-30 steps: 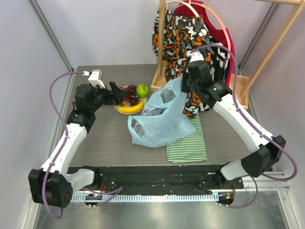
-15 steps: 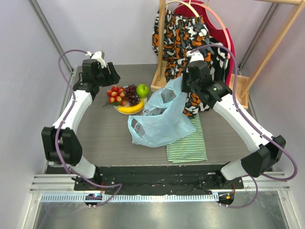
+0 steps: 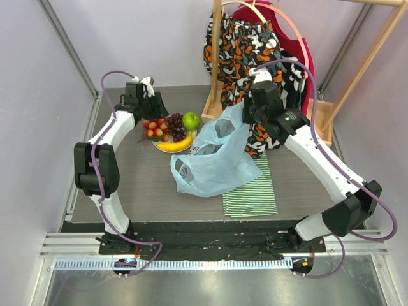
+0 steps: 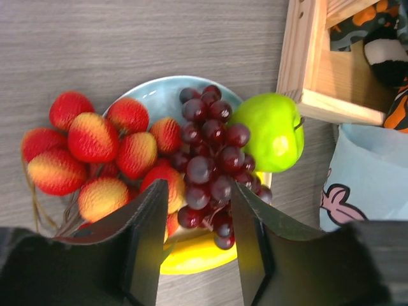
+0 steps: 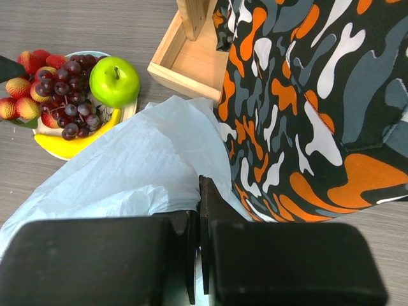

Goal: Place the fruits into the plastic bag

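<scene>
While the left tool (image 4: 196, 197) hangs open over the grapes (image 4: 210, 162) at centre frame, the right tool (image 5: 197, 204) is clamped on the plastic bag (image 5: 127, 172) at lower centre.

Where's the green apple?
In the top view, the green apple sits at the plate's right edge, between the grapes and the wooden rack's base.

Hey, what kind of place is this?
Probably a robotics lab cell, not a home: two arms bolted to a metal rail, plain panel walls, and staged props like fruits on a plate, a plastic bag.
</scene>
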